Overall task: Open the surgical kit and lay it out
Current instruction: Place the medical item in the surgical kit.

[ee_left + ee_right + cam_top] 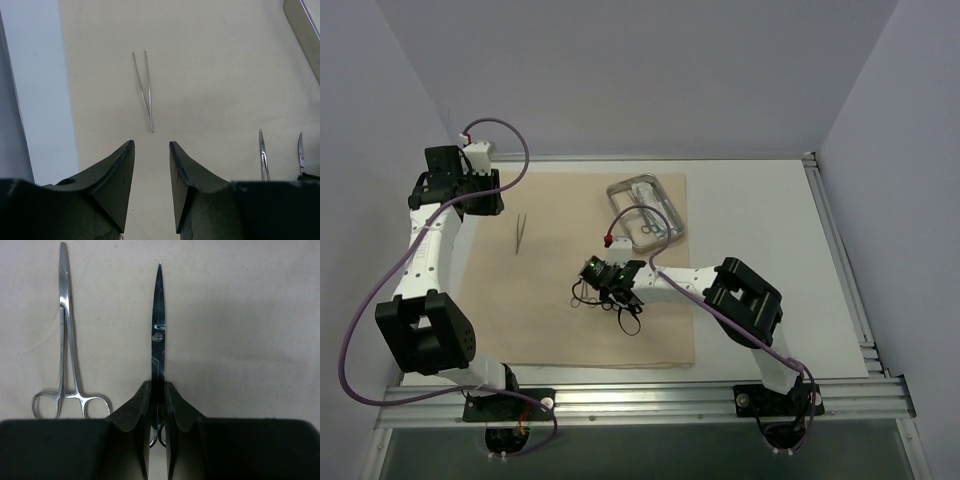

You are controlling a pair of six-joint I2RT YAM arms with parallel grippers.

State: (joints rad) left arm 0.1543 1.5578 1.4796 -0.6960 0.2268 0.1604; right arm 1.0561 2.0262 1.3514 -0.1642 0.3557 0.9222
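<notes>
The beige cloth wrap (570,320) of the surgical kit lies spread flat on the table. My right gripper (158,386) is shut on the scissors (158,325) just above their finger rings, blades closed and pointing away, low over the cloth. In the top view this gripper (610,283) is at the cloth's middle. The forceps (65,340) lie flat just left of the scissors. The tweezers (144,90) lie on the cloth, tips pointing away from my left gripper (151,146), which is open, empty and a short way from them. The steel tray (620,189) sits at the cloth's far right corner.
A metal instrument lies inside the tray. Bare white table (760,210) runs right of the cloth, and a strip of it (45,100) lies left of it. Grey walls enclose the far side and both flanks. An aluminium rail (650,400) crosses the near edge.
</notes>
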